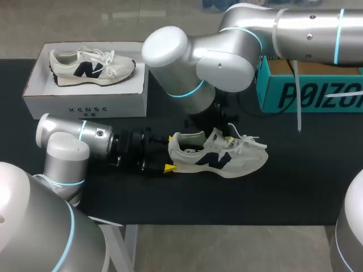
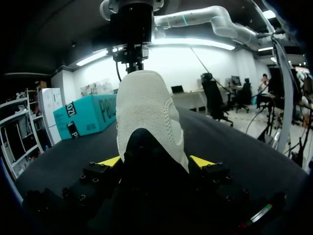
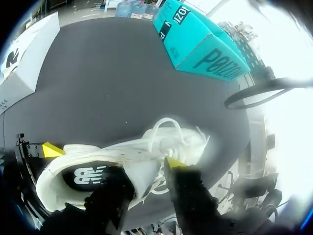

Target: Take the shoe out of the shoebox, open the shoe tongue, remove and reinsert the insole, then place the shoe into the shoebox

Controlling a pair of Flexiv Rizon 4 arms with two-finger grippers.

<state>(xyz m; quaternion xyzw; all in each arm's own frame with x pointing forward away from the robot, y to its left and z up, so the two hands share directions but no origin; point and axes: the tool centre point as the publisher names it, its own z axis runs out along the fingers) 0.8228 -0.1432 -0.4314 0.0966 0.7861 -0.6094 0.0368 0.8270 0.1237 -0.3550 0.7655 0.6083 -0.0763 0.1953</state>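
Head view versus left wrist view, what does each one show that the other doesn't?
Only the head view shows the white shoebox with a second shoe inside. Only the left wrist view shows up close the left jaws pressed against both sides of the heel. Both show the shoe on the table, the teal box and the right arm above the shoe.
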